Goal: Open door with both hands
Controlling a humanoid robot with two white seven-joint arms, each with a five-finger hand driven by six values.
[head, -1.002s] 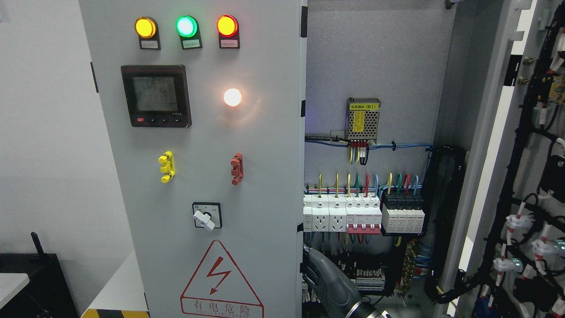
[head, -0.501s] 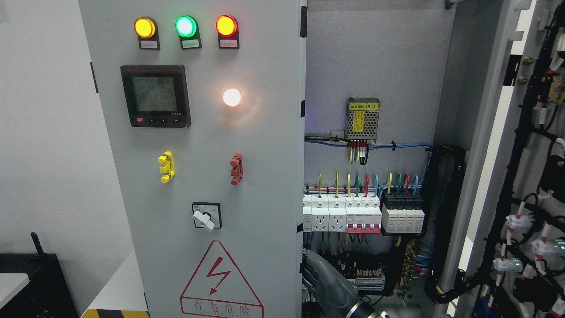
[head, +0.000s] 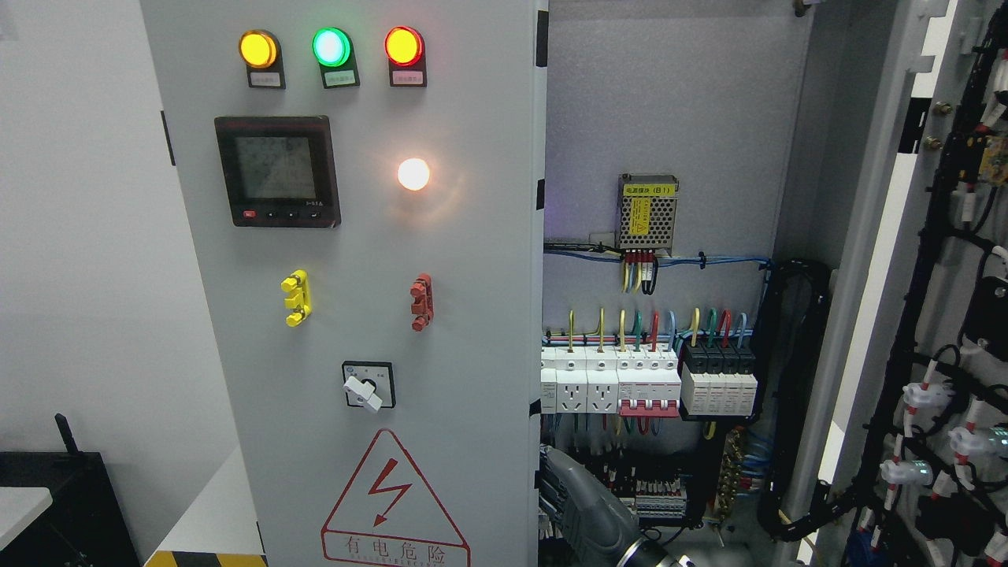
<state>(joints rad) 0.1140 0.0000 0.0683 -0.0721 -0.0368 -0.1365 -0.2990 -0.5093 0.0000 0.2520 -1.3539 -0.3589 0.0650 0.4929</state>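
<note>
With the right door swung open, a hand, grip unreadable, reaches behind the left door, ready to pull.

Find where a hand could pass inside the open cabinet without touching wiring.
Free: the bare back panel above the power supply. Crowded: from the breaker row down to the terminal blocks, where a grey arm already sits.

Arm in view: one grey forearm, rising from the bottom edge right of the middle
Pose: slanted up and to the left
Wrist end: dark joint with a metal ring at the bottom edge
Hand: hidden, fingers cannot be made out
Other arm: out of view
</note>
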